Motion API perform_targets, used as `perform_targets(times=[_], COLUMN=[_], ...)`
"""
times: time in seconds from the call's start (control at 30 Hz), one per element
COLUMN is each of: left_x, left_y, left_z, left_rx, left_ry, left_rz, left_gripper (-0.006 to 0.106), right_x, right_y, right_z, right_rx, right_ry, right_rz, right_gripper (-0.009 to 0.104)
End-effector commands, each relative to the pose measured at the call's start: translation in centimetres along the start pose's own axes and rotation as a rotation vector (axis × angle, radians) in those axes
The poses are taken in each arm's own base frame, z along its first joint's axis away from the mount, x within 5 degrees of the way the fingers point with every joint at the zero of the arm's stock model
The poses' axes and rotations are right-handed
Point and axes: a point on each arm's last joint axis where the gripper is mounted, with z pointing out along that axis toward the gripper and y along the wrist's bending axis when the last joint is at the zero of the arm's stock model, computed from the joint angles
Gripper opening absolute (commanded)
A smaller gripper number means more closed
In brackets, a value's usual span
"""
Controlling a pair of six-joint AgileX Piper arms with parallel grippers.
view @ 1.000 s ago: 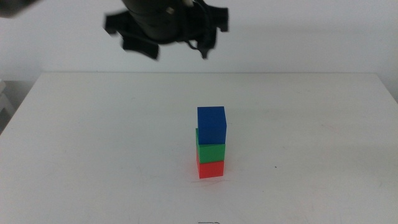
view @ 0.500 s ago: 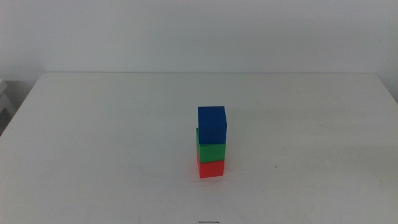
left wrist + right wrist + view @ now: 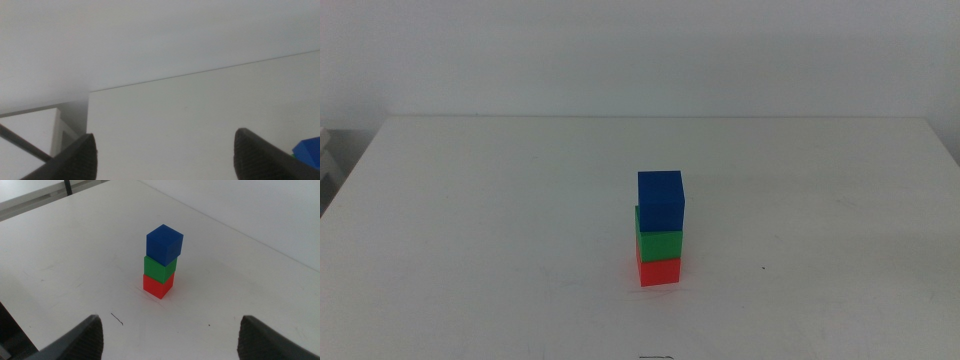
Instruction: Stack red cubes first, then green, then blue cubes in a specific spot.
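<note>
Looking at a finished stack on the desk: red cube at the bottom, green cube on it, blue cube on top, sitting slightly askew. My right tool hangs well back from the stack, jaws wide apart, holding nothing, stack straight ahead between them. My left tool is also spread and empty, blue cube just off one jaw. Neither shows in the middle view. Task looks complete to me.

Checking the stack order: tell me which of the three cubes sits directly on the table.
The red cube. It rests on the white table, under the green cube, with the blue cube topmost.
</note>
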Motion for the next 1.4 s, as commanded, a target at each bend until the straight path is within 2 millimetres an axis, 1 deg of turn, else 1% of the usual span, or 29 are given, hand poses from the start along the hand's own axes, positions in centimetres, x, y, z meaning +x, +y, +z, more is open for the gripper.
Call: perform_targets(times=[0.0, 0.17, 0.37, 0.57, 0.8, 0.97, 1.1, 1.2, 1.3, 1.33, 1.37], left_x=[0.0, 0.1, -0.1, 0.1, 0.2, 0.4, 0.5, 0.6, 1.7, 2.1, 2.8], left_y=[0.1, -0.2, -1.7, -1.5, -1.4, -1.3, -1.1, -0.6, -0.3, -0.2, -0.2], left_z=[-1.4, -1.2, -1.4, -2.1, -2.4, -3.8, -5.4, -6.6, -6.9, -7.2, -7.0], left_rx=[0.005, 0.031, 0.2, 0.184, 0.17, 0.167, 0.145, 0.087, 0.037, 0.021, 0.005], left_ry=[-0.022, -0.002, -0.018, -0.032, -0.038, -0.071, -0.143, -0.232, -0.315, -0.353, -0.377], left_rz=[-0.005, -0.011, -0.056, -0.051, -0.048, -0.047, -0.046, -0.039, -0.031, -0.027, -0.022], left_gripper=[0.094, 0.094, 0.094, 0.094, 0.094, 0.094, 0.094, 0.094, 0.094, 0.094, 0.094], right_x=[-1.2, -1.2, -1.2, -1.2, -1.2, -1.2, -1.2, -1.3, -1.4, -1.4, -1.4], right_y=[-0.2, -0.2, -0.2, -0.2, -0.2, -0.2, -0.3, -1.0, -1.6, -1.6, -1.7], right_z=[-0.3, -0.3, -0.3, -0.3, -0.3, -0.3, -0.2, -0.3, -0.4, -0.4, -0.4], right_rx=[0.017, 0.017, 0.017, 0.017, 0.017, 0.017, 0.032, 0.108, 0.182, 0.189, 0.194], right_ry=[-0.084, -0.084, -0.084, -0.084, -0.084, -0.084, -0.084, -0.089, -0.092, -0.092, -0.092], right_rz=[-0.021, -0.021, -0.021, -0.021, -0.021, -0.021, -0.034, -0.107, -0.177, -0.183, -0.188], right_gripper=[0.087, 0.087, 0.087, 0.087, 0.087, 0.087, 0.087, 0.087, 0.087, 0.087, 0.087])
